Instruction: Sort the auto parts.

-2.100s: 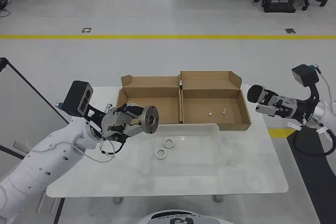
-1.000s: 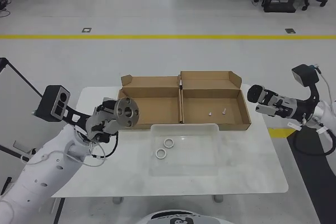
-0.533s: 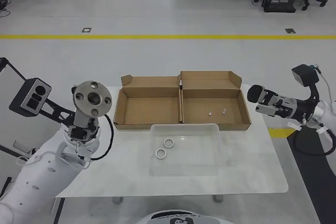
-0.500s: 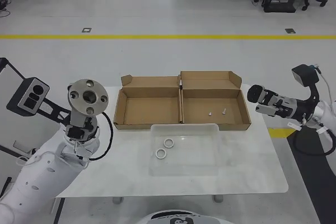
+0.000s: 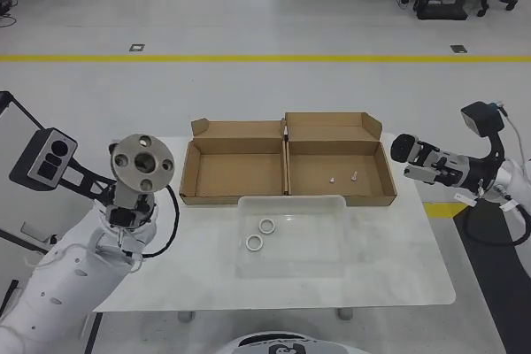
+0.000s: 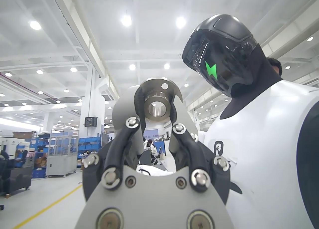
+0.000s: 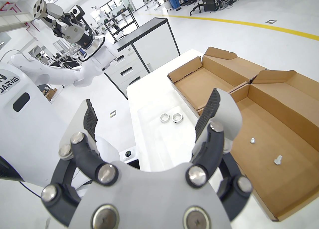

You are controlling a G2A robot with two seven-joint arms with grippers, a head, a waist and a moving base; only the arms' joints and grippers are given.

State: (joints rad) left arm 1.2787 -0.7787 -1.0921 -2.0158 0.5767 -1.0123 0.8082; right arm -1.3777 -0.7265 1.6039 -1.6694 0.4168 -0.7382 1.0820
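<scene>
A round metal flange (image 5: 142, 163) with a centre bore and bolt holes is held high over the table's left end, its face turned up toward the top camera. My left gripper (image 6: 155, 107) is shut on the flange's hub (image 6: 155, 108); the right wrist view shows the flange (image 7: 38, 8) raised above the arm. Two metal rings (image 5: 267, 227) (image 5: 254, 242) lie in a clear tray (image 5: 336, 257). My right gripper (image 7: 153, 112) is open and holds nothing, off the table's right end beside the right box (image 5: 314, 168), which holds two small bolts (image 5: 355, 174) (image 5: 332, 179).
The left cardboard box (image 5: 234, 175) has nothing in it and stands against the right one at the table's back. A grey cabinet (image 7: 149, 43) stands beyond the table's left end. The white tabletop (image 5: 398, 257) is bare around the tray.
My left arm has swung the flange from in front of the left box out to the left and upward, turning its face toward the top camera. The right arm has kept still.
</scene>
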